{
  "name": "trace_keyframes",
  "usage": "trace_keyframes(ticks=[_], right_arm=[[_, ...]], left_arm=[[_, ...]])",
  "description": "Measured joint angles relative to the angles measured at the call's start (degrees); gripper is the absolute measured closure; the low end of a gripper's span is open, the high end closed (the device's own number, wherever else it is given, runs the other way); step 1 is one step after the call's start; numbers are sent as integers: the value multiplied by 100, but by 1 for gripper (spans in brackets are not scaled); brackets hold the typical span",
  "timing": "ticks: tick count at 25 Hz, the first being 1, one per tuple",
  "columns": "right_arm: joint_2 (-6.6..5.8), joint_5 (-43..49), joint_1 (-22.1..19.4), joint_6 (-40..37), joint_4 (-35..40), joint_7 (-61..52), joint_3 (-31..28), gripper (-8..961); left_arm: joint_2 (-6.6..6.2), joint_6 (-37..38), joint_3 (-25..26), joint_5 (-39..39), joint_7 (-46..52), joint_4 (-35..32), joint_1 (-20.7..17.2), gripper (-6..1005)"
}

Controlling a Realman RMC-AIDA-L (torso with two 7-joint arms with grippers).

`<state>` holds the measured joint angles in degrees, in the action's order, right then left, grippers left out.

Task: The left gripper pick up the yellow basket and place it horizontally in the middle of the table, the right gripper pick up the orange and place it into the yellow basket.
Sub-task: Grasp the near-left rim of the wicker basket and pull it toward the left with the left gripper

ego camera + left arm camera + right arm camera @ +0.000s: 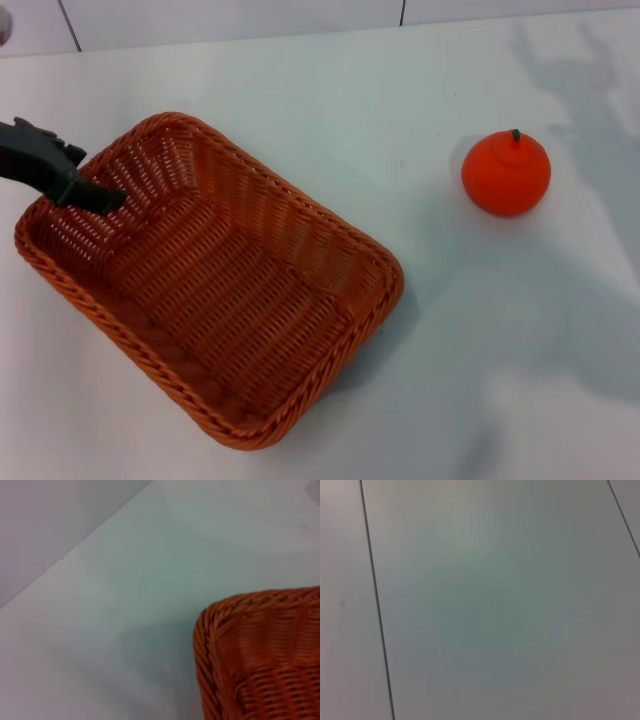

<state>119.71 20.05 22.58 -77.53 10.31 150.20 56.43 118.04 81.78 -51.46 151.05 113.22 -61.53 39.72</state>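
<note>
The basket [215, 285], orange-brown woven wicker with a braided rim, lies slantwise on the white table [330, 110], left of the middle, and it holds nothing. My left gripper [85, 190], black, comes in from the left edge and reaches over the basket's far-left rim into its inside. One corner of the basket [260, 650] fills the lower right of the left wrist view. The orange [506, 172], round with a dark green stem, sits alone on the table to the right, well apart from the basket. My right gripper is out of view.
Dark seams in the wall panels [70, 25] run behind the table's far edge. The right wrist view holds only a pale surface with thin dark lines [375, 600]. Arm shadows fall on the table at the far right [590, 90].
</note>
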Motion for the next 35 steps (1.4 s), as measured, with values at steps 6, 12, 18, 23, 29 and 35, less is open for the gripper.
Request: trace_keyframes(ticks=[6, 12, 18, 23, 29, 35], right_arm=[[0, 8, -5, -8, 1, -5, 52, 6], [5, 8, -8, -8, 0, -12, 53, 6], [9, 8, -8, -8, -3, -23, 58, 6], [9, 8, -8, -7, -3, -80, 61, 6], [1, 8, -8, -7, 14, -88, 61, 6], [-8, 8, -8, 6, 35, -88, 61, 6]], left_arm=[[49, -74, -118, 194, 0, 1, -8, 174], [82, -92, -305, 200, 0, 1, -55, 190], [146, -137, -339, 280, 0, -10, -69, 233], [268, -273, -397, 560, -22, -62, -70, 251], [440, -395, -508, 1008, -46, -58, -38, 258], [467, -425, -473, 990, -156, -188, -86, 419]])
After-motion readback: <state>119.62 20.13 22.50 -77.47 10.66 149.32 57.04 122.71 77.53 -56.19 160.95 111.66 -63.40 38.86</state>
